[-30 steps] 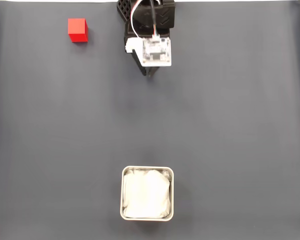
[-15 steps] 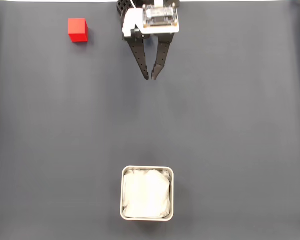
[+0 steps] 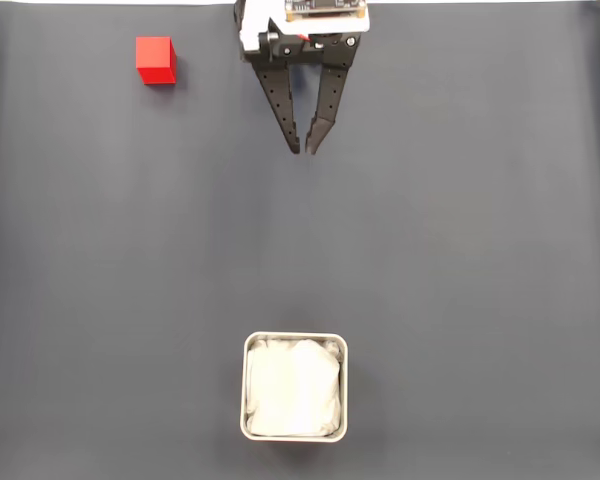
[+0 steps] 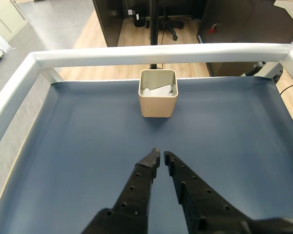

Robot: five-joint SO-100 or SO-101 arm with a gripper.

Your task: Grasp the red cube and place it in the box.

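Surface: dark blue-grey mat (image 3: 460,250), smooth and matte, with a pale metal rail (image 4: 156,52) along its far edge in the wrist view.
Red cube: the red cube (image 3: 155,60) sits on the mat at the upper left of the fixed view, plain matte faces, well apart from everything else.
Box: the box (image 3: 295,387) stands at the lower centre of the fixed view; square, rounded corners, pale metallic rim; in the wrist view (image 4: 157,92) its walls look beige and taper slightly downward.
Box contents: white crumpled lining, nothing else seen inside.
Gripper: the gripper (image 3: 306,149) hangs at the top centre, right of the cube; black perforated fingers (image 4: 139,187), tips nearly touching with a thin gap, holding nothing.
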